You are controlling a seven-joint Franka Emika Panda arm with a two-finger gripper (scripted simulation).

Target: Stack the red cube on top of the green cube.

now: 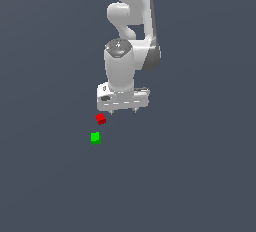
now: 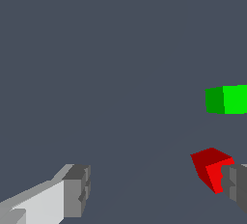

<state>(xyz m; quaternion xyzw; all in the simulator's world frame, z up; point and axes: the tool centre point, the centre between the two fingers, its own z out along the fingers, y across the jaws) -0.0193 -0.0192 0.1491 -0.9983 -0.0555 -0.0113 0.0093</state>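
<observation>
The red cube [image 1: 101, 119] lies on the grey floor, with the green cube [image 1: 95, 137] a short gap away from it, nearer the camera in the exterior view. The two cubes do not touch. My gripper [image 1: 122, 111] hangs well above the floor, to the exterior view's right of the red cube, open and empty. In the wrist view the gripper [image 2: 157, 187] has its jaws wide apart. The red cube [image 2: 208, 166] sits by one fingertip [image 2: 235, 185], which covers its edge. The green cube [image 2: 226, 100] is beyond it, cut off by the frame edge.
The flat dark grey floor [image 1: 200, 176] spreads all around. The white arm [image 1: 131, 21] rises behind the gripper.
</observation>
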